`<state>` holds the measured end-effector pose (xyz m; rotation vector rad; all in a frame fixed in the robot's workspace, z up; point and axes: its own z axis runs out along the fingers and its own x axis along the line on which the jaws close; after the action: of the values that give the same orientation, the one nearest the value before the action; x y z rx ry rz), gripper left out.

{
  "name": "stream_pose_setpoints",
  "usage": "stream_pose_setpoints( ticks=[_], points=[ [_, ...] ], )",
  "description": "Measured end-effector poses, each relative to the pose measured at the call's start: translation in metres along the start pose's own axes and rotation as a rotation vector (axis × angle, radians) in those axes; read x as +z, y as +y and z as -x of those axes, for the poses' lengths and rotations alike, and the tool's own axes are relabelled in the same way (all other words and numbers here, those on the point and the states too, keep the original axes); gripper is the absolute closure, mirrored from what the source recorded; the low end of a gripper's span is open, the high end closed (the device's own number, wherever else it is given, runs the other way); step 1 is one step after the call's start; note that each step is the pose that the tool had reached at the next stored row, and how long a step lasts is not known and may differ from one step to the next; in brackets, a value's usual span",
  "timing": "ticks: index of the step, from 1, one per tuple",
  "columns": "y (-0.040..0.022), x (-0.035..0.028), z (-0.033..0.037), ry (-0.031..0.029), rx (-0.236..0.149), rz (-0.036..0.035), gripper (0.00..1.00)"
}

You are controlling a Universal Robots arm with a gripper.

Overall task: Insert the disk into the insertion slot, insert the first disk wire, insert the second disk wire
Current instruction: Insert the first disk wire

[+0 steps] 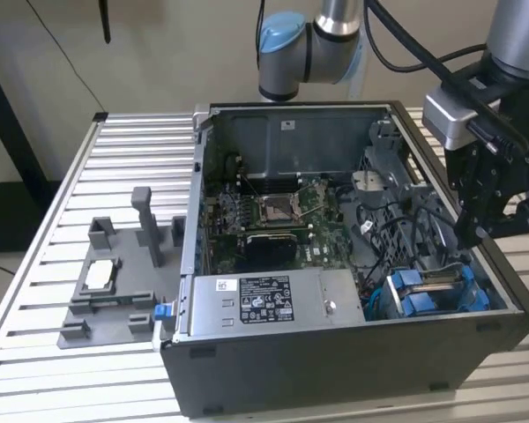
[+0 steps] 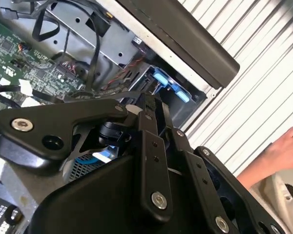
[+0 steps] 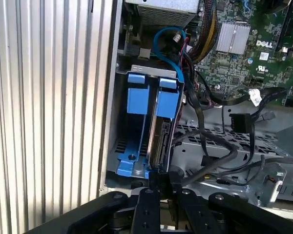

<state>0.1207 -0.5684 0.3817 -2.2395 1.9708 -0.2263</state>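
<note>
The disk [image 1: 432, 289] stands on edge in the insertion slot [image 1: 381, 304] at the case's near corner on the exterior view's right, its blue bracket tabs up. In the first wrist view the disk's silver edge [image 3: 158, 139] lies between the blue tabs [image 3: 139, 95] inside the grey cage [image 3: 118, 122]. My gripper [image 1: 473, 236] hangs just above and behind the disk. In the first wrist view my gripper [image 3: 162, 179] is at the disk's end, its fingers close together on a black connector whose wire [image 3: 210, 168] curves away. The second wrist view shows the gripper [image 2: 149, 105] near the blue tabs [image 2: 172, 87].
A grey power-supply box [image 1: 264, 300] fills the case's near side, with the motherboard [image 1: 278, 216] behind it. A loose black connector [image 3: 239, 122] and a blue cable [image 3: 173, 46] lie near the cage. A grey fixture tray [image 1: 115, 291] sits on the ribbed table. A person's hand [image 2: 283, 148] is nearby.
</note>
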Motion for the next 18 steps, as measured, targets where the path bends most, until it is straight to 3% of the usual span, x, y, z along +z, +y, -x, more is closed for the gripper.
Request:
stream_pose_setpoints(
  ticks=[4,6,15,18],
  points=[
    [0.0,-0.0001,-0.0001,0.0015,0.003,0.0002,0.81],
    [-0.0002,0.0,0.0001,0.0069,0.002,0.0014,0.81],
    [-0.0013,0.0007,-0.0048,0.0536,-0.008,0.0163,0.81],
    [-0.0022,0.0007,-0.0063,0.0721,-0.012,0.0224,0.81]
  ],
)
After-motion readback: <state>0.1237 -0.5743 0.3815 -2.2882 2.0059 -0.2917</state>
